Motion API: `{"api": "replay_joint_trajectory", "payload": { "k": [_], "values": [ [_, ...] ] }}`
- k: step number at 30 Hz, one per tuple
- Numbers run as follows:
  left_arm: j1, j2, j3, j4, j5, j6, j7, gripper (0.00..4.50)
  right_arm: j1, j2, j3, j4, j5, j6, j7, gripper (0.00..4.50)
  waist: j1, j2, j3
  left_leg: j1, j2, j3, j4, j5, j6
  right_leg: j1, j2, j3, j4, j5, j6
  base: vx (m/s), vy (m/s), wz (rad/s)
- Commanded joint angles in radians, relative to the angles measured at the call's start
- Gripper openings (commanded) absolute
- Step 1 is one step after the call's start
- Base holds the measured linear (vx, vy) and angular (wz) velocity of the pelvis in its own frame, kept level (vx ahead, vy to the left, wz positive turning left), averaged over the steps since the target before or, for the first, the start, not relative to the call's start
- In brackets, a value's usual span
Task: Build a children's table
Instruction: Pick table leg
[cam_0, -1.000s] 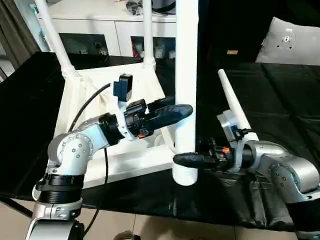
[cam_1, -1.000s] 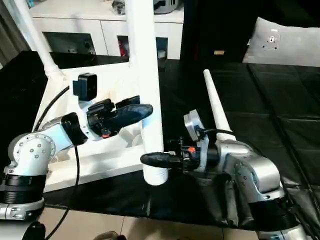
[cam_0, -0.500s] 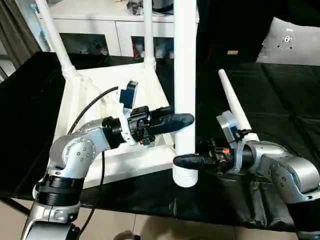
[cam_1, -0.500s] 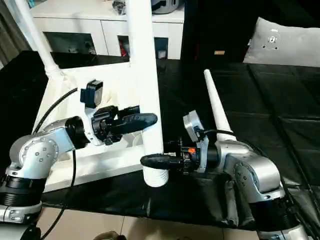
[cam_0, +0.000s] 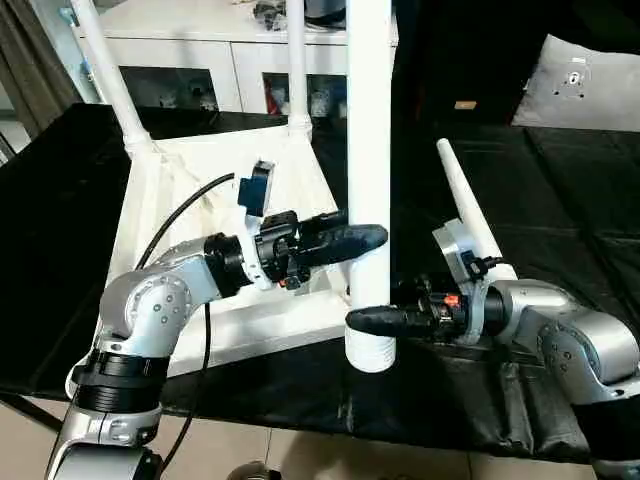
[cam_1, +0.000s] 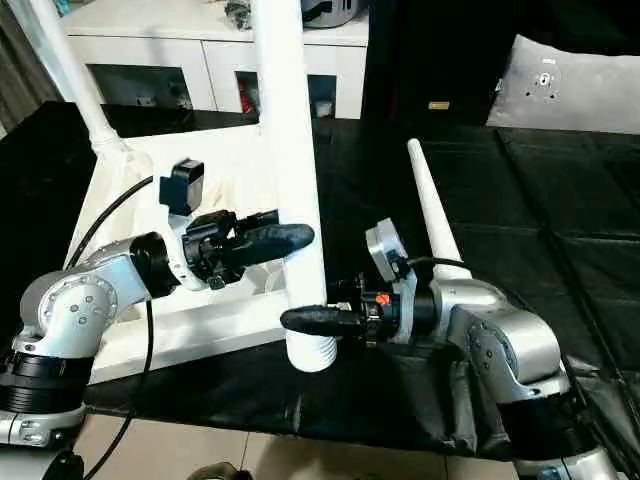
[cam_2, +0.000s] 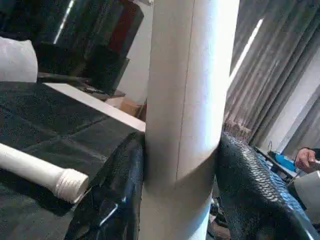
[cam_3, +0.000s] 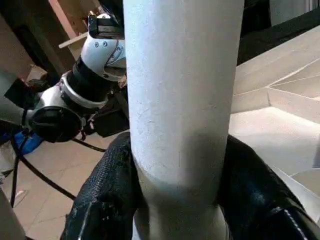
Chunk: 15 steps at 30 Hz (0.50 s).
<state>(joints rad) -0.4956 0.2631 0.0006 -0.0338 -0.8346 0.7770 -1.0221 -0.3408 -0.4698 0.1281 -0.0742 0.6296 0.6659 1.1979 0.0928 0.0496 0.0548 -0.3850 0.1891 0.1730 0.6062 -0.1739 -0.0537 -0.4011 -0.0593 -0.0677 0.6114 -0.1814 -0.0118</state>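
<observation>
Nearest, I have the right tool (cam_0: 372, 320) clamped on the ribbed lower end of the upright white tapered plastic leg (cam_0: 368, 150), just above the black-covered bench (cam_0: 560, 190). Higher on that leg, the left tool (cam_0: 362, 238) grips it too. Behind the leg lies the white rectangular tabletop (cam_0: 180, 200), underside up; to its right rests a spare white leg (cam_0: 462, 205).
</observation>
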Motion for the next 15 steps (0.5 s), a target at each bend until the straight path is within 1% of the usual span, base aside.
{"api": "replay_joint_trajectory", "payload": {
  "k": [1,2,3,5,6,7,8,9,10,12,13,14,15],
  "values": [
    [0.001,-0.005,0.012,-0.003,-0.023,0.005,0.009,1.83,-0.035,0.011,-0.020,0.013,-0.015,-0.009,-0.052,1.88,0.004,-0.016,-0.071,0.013,0.031,-0.011,-0.061,-0.153,0.037,0.051,-0.072,0.043,-0.082,-0.316,-0.150,0.000,0.000,0.00],
    [0.001,-0.006,0.014,-0.002,-0.023,0.005,0.012,1.83,-0.039,0.014,-0.024,0.018,-0.013,-0.006,-0.058,2.44,0.003,-0.017,-0.071,0.013,0.031,-0.011,-0.061,-0.154,0.036,0.051,-0.071,0.043,-0.082,-0.316,-0.150,0.000,0.000,0.00],
    [0.000,-0.009,0.018,0.000,-0.022,0.003,0.017,1.83,-0.045,0.020,-0.031,0.026,-0.011,-0.001,-0.071,2.44,0.002,-0.015,-0.070,0.013,0.030,-0.011,-0.061,-0.157,0.035,0.051,-0.072,0.043,-0.084,-0.319,-0.152,0.000,0.000,0.00],
    [-0.005,-0.015,0.029,0.009,-0.013,-0.004,0.040,1.83,-0.056,0.029,-0.045,0.039,-0.007,0.002,-0.088,2.64,0.002,-0.014,-0.072,0.015,0.031,-0.011,-0.061,-0.155,0.030,0.051,-0.071,0.043,-0.081,-0.312,-0.152,0.000,0.000,0.00],
    [-0.012,-0.016,0.037,0.020,0.000,-0.012,0.062,1.83,-0.067,0.043,-0.062,0.059,-0.013,-0.014,-0.117,2.84,0.000,-0.013,-0.073,0.014,0.030,-0.011,-0.060,-0.155,0.028,0.050,-0.070,0.042,-0.081,-0.303,-0.156,0.000,0.000,0.00],
    [-0.023,-0.016,0.044,0.035,0.020,-0.021,0.093,1.83,-0.080,0.062,-0.087,0.087,-0.024,-0.041,-0.156,2.84,0.000,-0.014,-0.071,0.014,0.030,-0.011,-0.061,-0.158,0.027,0.050,-0.070,0.042,-0.083,-0.305,-0.156,0.000,0.000,0.00],
    [-0.030,-0.013,0.048,0.044,0.034,-0.026,0.112,1.83,-0.089,0.073,-0.103,0.104,-0.031,-0.061,-0.182,2.97,0.000,-0.013,-0.072,0.015,0.029,-0.011,-0.061,-0.163,0.023,0.048,-0.071,0.042,-0.082,-0.311,-0.153,0.000,0.000,0.00],
    [-0.033,-0.012,0.049,0.047,0.039,-0.029,0.119,1.83,-0.093,0.077,-0.110,0.110,-0.034,-0.069,-0.192,2.97,-0.001,-0.014,-0.072,0.015,0.029,-0.011,-0.061,-0.165,0.021,0.049,-0.071,0.042,-0.083,-0.314,-0.152,0.000,0.000,0.00],
    [-0.052,-0.016,0.069,0.062,0.046,-0.021,0.168,1.83,-0.111,0.101,-0.154,0.137,-0.017,-0.081,-0.237,3.11,0.000,-0.012,-0.073,0.017,0.030,-0.011,-0.061,-0.164,0.018,0.050,-0.072,0.042,-0.081,-0.308,-0.152,0.000,0.000,0.00],
    [-0.061,-0.021,0.080,0.066,0.045,-0.017,0.193,1.83,-0.119,0.111,-0.178,0.147,-0.005,-0.080,-0.259,3.20,-0.001,-0.011,-0.073,0.017,0.029,-0.011,-0.061,-0.163,0.018,0.050,-0.069,0.042,-0.081,-0.300,-0.155,0.000,0.000,0.00],
    [-0.067,-0.027,0.089,0.064,0.045,-0.009,0.224,1.83,-0.121,0.117,-0.194,0.149,0.006,-0.075,-0.273,3.35,0.001,-0.014,-0.074,0.016,0.030,-0.011,-0.061,-0.154,0.020,0.052,-0.070,0.042,-0.078,-0.285,-0.156,0.000,0.000,0.00],
    [-0.071,-0.032,0.096,0.061,0.045,-0.003,0.249,1.83,-0.119,0.121,-0.207,0.146,0.023,-0.069,-0.281,3.35,0.002,-0.013,-0.075,0.015,0.031,-0.011,-0.060,-0.140,0.022,0.053,-0.070,0.042,-0.074,-0.259,-0.162,0.000,0.000,0.00],
    [-0.071,-0.032,0.096,0.061,0.045,-0.003,0.249,1.83,-0.119,0.121,-0.207,0.146,0.023,-0.069,-0.281,3.48,0.003,-0.012,-0.075,0.016,0.031,-0.011,-0.060,-0.139,0.025,0.052,-0.070,0.043,-0.075,-0.250,-0.165,0.000,0.000,0.00]
  ]
}}
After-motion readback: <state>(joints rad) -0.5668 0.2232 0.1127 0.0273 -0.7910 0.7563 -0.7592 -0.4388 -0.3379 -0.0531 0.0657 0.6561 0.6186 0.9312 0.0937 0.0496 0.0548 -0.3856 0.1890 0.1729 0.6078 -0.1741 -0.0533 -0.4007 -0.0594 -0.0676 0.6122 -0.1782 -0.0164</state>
